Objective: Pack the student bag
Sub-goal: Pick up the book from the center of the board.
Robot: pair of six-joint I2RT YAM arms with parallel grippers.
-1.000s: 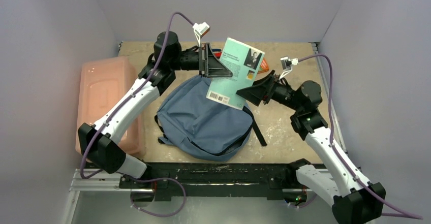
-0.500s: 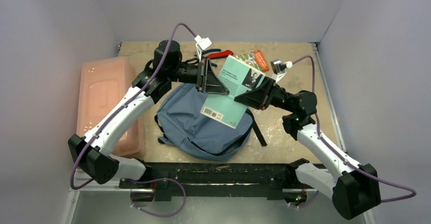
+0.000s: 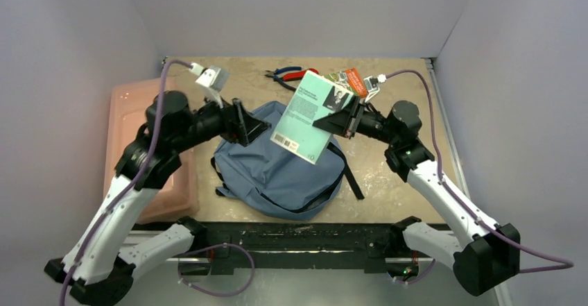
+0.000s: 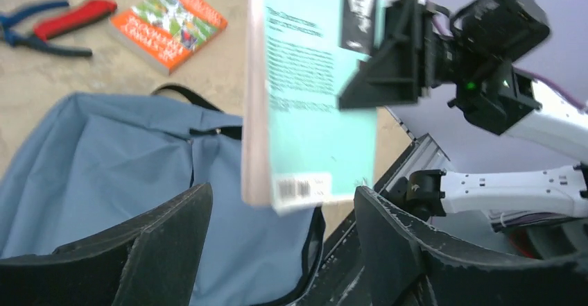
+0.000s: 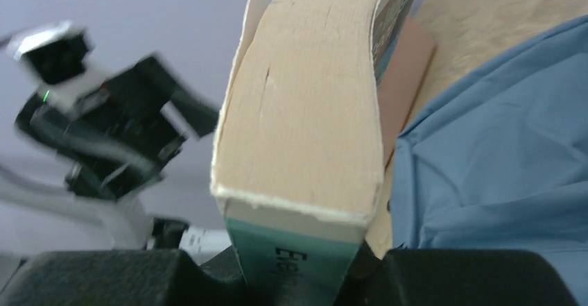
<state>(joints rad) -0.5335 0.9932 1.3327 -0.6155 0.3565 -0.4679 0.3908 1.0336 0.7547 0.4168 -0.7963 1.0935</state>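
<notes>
Going from your left: the rigid translucent pink plastic box (image 3: 149,139) sits at the table's left edge, same as before. The left gripper (image 3: 243,122) is the big change. 1 second ago it was clamped on the book's left edge, and now it has let go and pulled back left, so it hangs over the upper left corner of the bag. In the left wrist view its 2 fingers are spread wide, with nothing touching them.

The soft grey-blue fabric student bag (image 3: 277,171) hasn't moved. It lies flat in the middle of the tan table (image 3: 388,174), between your 2 arms, with a dark strap trailing off its right side.

The teal paperback book (image 3: 308,115) is up in the air and tilted, over the top right part of the bag. It sits a bit lower and further left than it did 1 second ago. Only the right gripper (image 3: 340,122) carries it now. That one was spread open back then, and it's now pinching the book's right edge; the right wrist view shows the spine squeezed between its fingers.

Behind all that, the red-and-blue-handled pliers (image 3: 291,75) and a small orange printed booklet (image 3: 353,80) lie at the far edge of the table. The pliers were partly hidden 1 second ago.
</notes>
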